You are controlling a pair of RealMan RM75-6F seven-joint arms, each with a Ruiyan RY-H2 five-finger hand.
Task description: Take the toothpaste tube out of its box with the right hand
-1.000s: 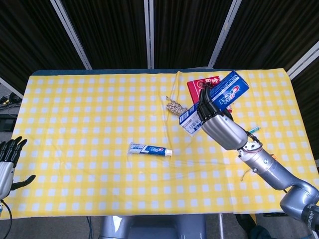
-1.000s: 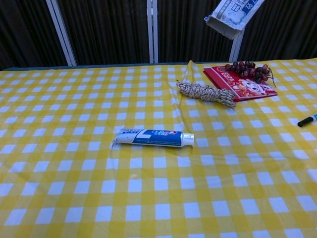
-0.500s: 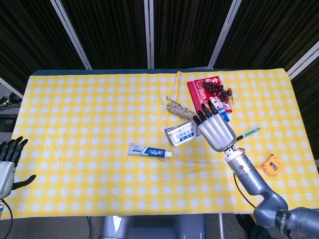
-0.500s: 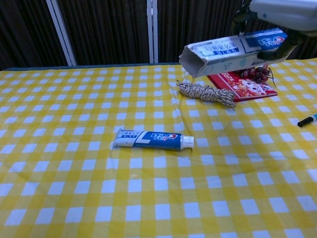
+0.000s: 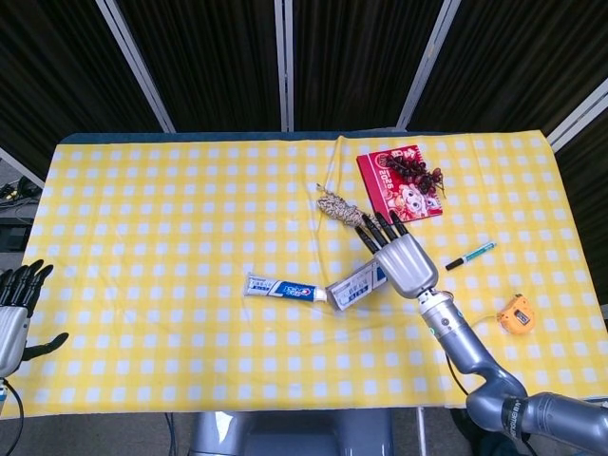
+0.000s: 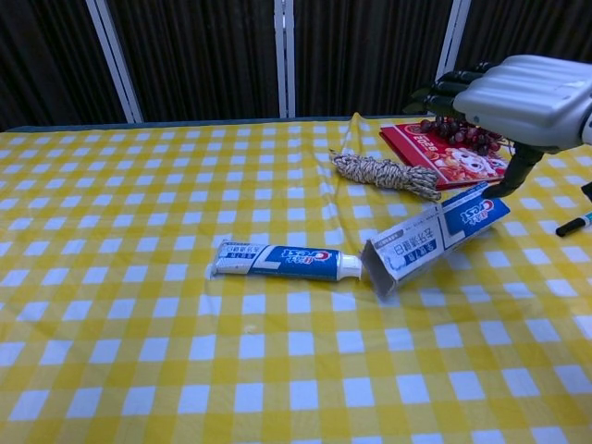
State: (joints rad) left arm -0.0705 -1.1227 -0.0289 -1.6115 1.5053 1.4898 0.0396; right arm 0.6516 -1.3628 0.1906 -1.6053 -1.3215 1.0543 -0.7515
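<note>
Both parted: blue-and-white toothpaste tube flat on yellow checked tablecloth; emptied white-and-blue cardboard box beside; right hand above, fingers spread, grip unclear; left hand open, idle.

**Materials and finishes on the table**

The tablecloth looks like matt woven cloth, slightly creased. The toothpaste tube is smooth, glossy plastic. The box is thin printed cardboard with a light sheen. The right hand has a smooth silver shell, satin in finish, with dark fingers. The rope is rough twisted fibre.
</note>
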